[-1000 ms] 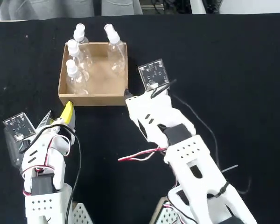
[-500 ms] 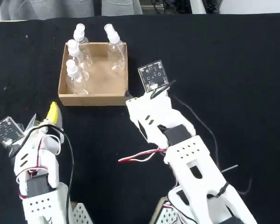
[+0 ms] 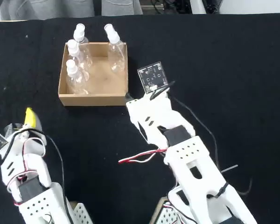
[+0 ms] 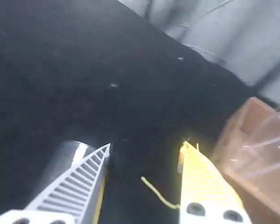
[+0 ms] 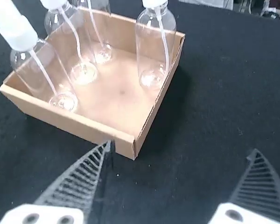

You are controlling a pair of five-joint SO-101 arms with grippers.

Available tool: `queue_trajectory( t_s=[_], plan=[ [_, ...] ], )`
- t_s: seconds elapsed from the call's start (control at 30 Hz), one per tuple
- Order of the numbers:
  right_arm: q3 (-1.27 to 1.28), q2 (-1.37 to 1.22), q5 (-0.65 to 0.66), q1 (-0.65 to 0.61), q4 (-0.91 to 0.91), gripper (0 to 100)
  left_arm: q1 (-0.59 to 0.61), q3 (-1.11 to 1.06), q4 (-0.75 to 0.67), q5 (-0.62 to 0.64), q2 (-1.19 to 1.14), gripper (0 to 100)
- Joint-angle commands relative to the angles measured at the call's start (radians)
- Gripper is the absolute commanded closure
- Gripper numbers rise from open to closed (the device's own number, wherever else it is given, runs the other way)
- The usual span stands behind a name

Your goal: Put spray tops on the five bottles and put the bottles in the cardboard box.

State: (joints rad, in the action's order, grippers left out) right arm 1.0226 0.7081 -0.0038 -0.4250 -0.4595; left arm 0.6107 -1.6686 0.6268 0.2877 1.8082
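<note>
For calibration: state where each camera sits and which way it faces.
High view: fixed overhead, looking down on table, cardboard box and both arms.
Left wrist view: on left arm, facing across the table toward the box; open jaws show.
Right wrist view: on right arm, facing bottles in the box; open jaws show.
All three share the box.

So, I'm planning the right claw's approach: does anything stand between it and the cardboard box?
Nothing visible does. The right claw, open, sits close to a corner of the cardboard box, with only bare black table between them.
</note>
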Motion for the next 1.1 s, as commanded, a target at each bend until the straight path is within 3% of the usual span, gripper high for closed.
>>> queue_trajectory(
  t_s=[0.0, 0.13, 0.23, 0.43, 0.67, 1.07],
  plan=[
    [-0.008, 0.048, -0.006, -0.023, 0.003, 62.7, 0.077, 0.047, 0.005, -0.14, 0.015, 78],
    [-0.008, 0.048, -0.006, -0.023, 0.003, 62.7, 0.16, 0.065, 0.034, -0.186, 0.014, 78],
    [-0.008, 0.048, -0.006, -0.023, 0.003, 62.7, 0.188, 0.119, 0.137, -0.212, 0.014, 74],
    [-0.008, 0.048, -0.006, -0.023, 0.002, 62.7, 0.189, 0.251, 0.318, -0.275, 0.011, 70],
    [-0.008, 0.047, -0.006, -0.028, 0.0, 62.7, 0.191, 0.302, 0.393, -0.336, -0.012, 70],
    [0.01, 0.047, -0.005, -0.069, 0.005, 62.7, 0.251, 0.568, 0.387, -0.394, -0.523, 70]
  ],
)
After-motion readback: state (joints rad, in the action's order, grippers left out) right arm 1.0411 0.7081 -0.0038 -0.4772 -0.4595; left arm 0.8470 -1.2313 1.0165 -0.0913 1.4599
